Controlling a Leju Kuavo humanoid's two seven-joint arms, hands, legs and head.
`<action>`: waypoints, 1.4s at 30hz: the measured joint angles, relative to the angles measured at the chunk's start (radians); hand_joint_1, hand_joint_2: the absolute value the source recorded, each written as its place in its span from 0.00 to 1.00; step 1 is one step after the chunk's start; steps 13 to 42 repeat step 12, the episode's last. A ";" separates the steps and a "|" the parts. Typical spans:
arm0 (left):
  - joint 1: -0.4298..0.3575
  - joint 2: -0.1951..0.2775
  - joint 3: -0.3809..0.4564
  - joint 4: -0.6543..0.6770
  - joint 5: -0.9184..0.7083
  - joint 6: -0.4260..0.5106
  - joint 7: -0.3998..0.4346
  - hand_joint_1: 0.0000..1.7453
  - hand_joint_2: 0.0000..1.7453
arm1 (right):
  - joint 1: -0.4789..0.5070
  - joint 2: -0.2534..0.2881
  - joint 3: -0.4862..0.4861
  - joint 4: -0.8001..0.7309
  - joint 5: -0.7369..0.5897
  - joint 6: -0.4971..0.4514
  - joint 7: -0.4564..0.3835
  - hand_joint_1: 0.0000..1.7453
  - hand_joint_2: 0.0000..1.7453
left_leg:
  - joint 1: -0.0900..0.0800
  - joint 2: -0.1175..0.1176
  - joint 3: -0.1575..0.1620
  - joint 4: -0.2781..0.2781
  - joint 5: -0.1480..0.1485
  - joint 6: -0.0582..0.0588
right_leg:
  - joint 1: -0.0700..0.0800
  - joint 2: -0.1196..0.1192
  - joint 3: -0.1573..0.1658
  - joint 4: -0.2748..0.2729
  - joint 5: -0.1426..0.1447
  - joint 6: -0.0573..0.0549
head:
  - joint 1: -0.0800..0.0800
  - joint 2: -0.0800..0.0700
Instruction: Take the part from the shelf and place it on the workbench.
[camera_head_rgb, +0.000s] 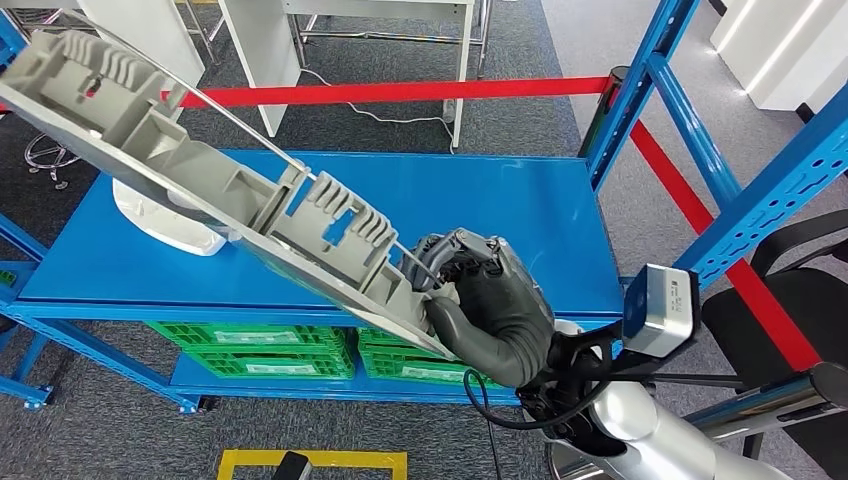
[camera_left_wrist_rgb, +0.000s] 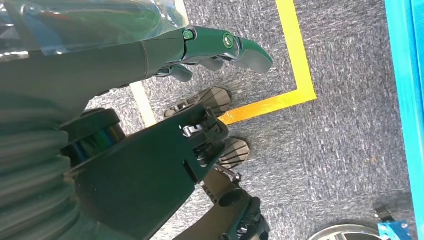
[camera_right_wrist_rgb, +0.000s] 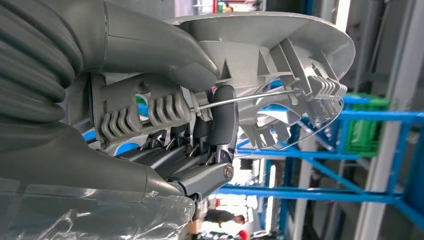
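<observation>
The right hand, fingers clamped on the rim of a long grey ribbed plastic part, tilts it toward ten o'clock above the blue metal shelf, apparently lifting clear; the left hand hangs with fingers loosely apart.

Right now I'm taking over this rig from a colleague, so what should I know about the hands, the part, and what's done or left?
Right hand: grips the long grey part near one end, holding it tilted above the blue shelf.
Left hand: hangs over the carpet with yellow tape, fingers apart, holding nothing.
A white part lies on the shelf.
Done: the part is lifted off the shelf.
Left: carry it to the workbench and set it down.
</observation>
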 joint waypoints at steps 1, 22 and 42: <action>0.001 -0.002 0.000 0.001 0.002 0.003 -0.003 0.00 0.00 | 0.003 0.000 -0.001 -0.011 0.004 0.000 0.000 1.00 1.00 | 0.000 0.000 0.000 0.000 0.000 0.000 | 0.000 0.000 0.000 0.000 0.000 0.000 | 0.000 0.000; 0.004 -0.016 0.002 0.012 0.009 0.047 -0.047 0.00 0.33 | 0.033 -0.004 -0.005 -0.073 0.056 -0.030 0.014 1.00 1.00 | 0.000 0.000 0.000 0.000 0.000 0.000 | 0.000 0.000 0.000 0.000 0.000 0.000 | 0.000 0.000; 0.004 -0.016 0.002 0.012 0.009 0.047 -0.047 0.00 0.33 | 0.033 -0.004 -0.005 -0.073 0.056 -0.030 0.014 1.00 1.00 | 0.000 0.000 0.000 0.000 0.000 0.000 | 0.000 0.000 0.000 0.000 0.000 0.000 | 0.000 0.000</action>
